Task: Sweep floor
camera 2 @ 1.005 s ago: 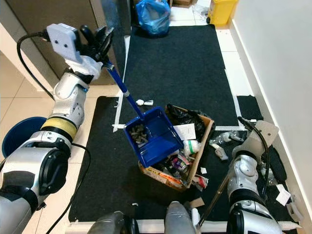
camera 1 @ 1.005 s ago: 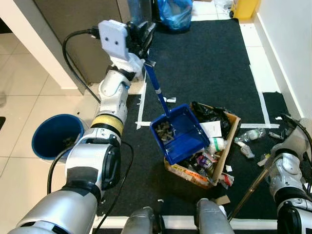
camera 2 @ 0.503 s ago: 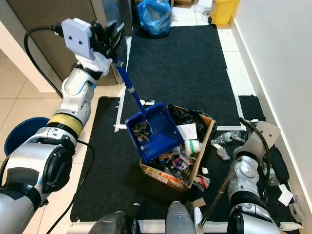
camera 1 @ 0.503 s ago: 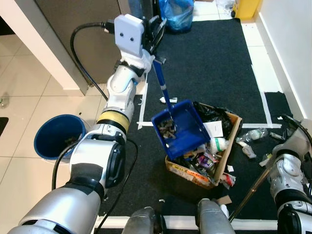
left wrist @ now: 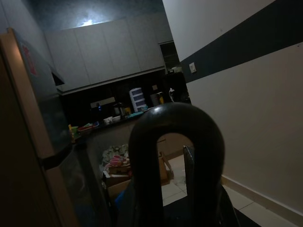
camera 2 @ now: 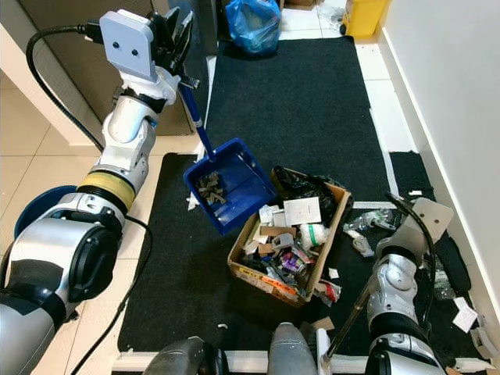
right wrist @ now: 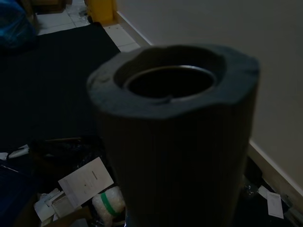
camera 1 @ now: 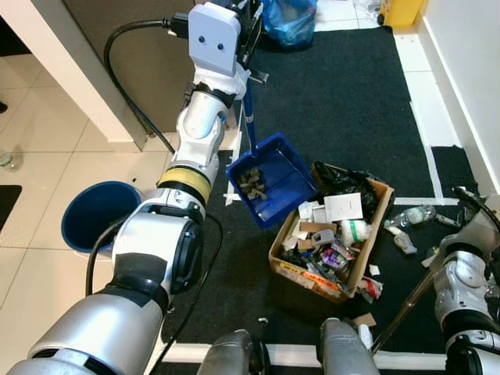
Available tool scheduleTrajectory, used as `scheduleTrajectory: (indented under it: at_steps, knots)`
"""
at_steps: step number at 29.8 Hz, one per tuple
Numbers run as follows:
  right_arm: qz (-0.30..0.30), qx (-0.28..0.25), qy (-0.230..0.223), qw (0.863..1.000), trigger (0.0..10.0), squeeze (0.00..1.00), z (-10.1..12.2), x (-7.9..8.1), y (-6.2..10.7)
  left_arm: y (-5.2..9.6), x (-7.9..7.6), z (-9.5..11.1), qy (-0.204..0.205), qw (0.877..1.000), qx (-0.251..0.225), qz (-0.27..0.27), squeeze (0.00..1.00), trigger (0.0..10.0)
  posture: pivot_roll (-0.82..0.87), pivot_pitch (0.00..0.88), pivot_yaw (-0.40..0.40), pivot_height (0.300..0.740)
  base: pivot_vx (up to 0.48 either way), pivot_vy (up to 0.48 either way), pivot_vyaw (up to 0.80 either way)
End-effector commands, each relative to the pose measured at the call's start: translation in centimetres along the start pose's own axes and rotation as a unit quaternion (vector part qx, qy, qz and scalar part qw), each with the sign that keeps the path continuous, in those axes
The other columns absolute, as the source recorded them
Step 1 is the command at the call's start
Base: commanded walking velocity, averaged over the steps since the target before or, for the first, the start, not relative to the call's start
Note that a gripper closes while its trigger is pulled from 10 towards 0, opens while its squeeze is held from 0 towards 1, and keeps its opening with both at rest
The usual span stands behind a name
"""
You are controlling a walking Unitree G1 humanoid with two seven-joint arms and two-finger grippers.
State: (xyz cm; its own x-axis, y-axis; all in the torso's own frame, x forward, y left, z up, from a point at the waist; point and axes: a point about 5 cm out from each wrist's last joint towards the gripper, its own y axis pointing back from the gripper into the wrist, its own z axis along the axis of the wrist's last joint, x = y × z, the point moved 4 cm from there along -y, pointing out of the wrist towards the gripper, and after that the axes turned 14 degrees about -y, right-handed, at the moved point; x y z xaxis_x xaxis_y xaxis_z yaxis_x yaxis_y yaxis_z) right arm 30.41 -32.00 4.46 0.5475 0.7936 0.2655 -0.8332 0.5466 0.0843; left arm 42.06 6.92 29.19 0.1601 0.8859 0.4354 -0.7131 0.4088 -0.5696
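Observation:
My left gripper [camera 1: 248, 27] is raised at the far left and is shut on the top of the long handle of a blue dustpan [camera 1: 266, 178]. The pan hangs tilted over the black mat [camera 1: 336, 94], just left of the cardboard box [camera 1: 291, 262], with a small heap of dark debris in it. The left wrist view shows the handle's dark loop end [left wrist: 176, 156] close up. At the lower right, my right arm [camera 1: 461, 273] holds a slanted broom stick [camera 1: 400, 308]. Its foam-covered top [right wrist: 173, 123] sits close in the right wrist view.
The cardboard box is full of mixed rubbish. A blue bucket [camera 1: 94, 217] stands on the tiles at the left. A plastic bottle [camera 1: 412, 215] and paper scraps lie on the mat by the right wall. A blue bag [camera 1: 285, 19] and yellow bin [camera 1: 402, 9] stand at the far end.
The left gripper has carried the dustpan left and away, from above the cardboard box to the mat beside it. The box's contents now show. The right arm has stayed put.

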Motion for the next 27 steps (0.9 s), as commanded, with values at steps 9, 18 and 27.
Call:
scheduleTrajectory:
  at_steps: [9, 18, 27]
  knots:
    - [-0.022, 0.046, -0.017, 0.999, 10.0, 0.00, -2.9, -0.8, 1.7, -1.7, -0.6, 2.9, -0.016, 0.998, -0.057, -0.004, 0.00, 10.0, -0.03, 0.143, 0.147, 0.740, 0.000, 0.000, 0.00]
    - [-0.008, 0.052, -0.018, 0.998, 10.0, 0.00, -3.7, 0.1, 2.5, -2.4, -2.8, 4.1, 0.008, 0.996, -0.078, -0.031, 0.00, 10.0, -0.05, 0.151, 0.157, 0.740, 0.000, 0.000, 0.00]
    - [-0.011, 0.052, -0.010, 0.999, 10.0, 0.00, -3.5, -0.2, 2.5, -2.5, -3.2, 4.3, 0.013, 0.996, -0.081, -0.029, 0.00, 10.0, -0.06, 0.151, 0.157, 0.740, 0.000, 0.000, -0.78]
